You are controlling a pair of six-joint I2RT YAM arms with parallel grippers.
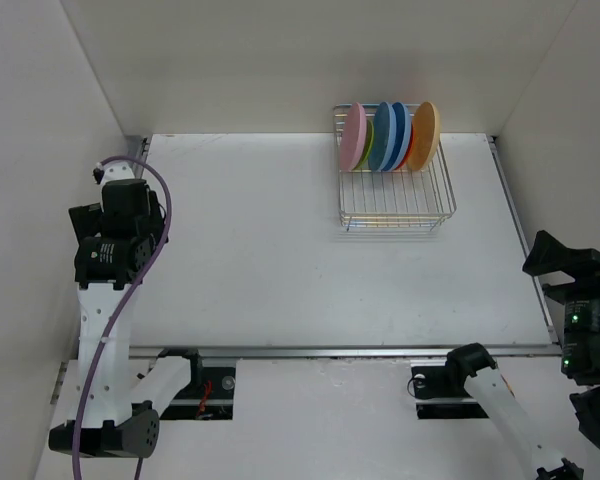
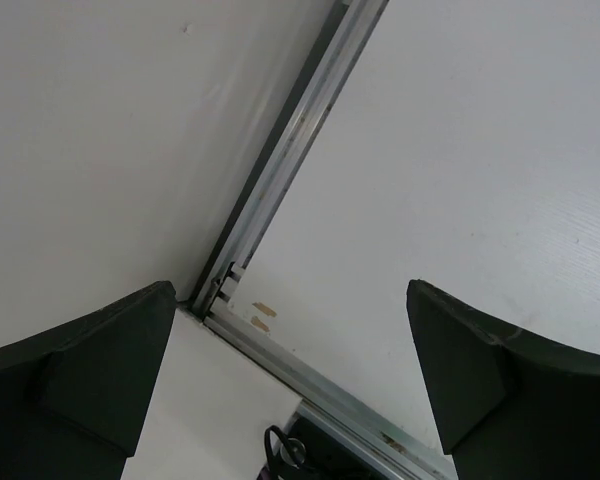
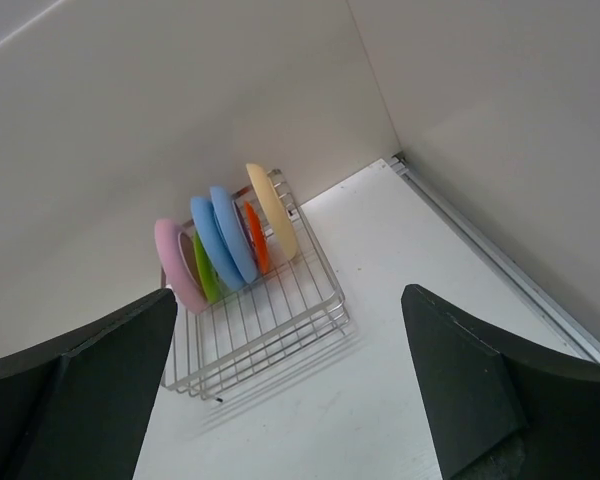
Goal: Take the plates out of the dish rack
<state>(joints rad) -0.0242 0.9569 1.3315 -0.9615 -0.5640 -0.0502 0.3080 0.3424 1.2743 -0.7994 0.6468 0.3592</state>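
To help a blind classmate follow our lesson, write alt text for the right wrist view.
A silver wire dish rack stands on a white table, holding six upright plates: pink, green, two blue, orange, pale yellow. The open right claw frames the bottom corners with its fingers.

Bright, even, diffuse light in all views; no harsh glare; dish rack (image 1: 395,205) casts faint soft shadow toward lower edge of frame (clearer in right wrist view); soft sheen on wall (image 2: 110,130), upper left of left wrist view; focus sharp.
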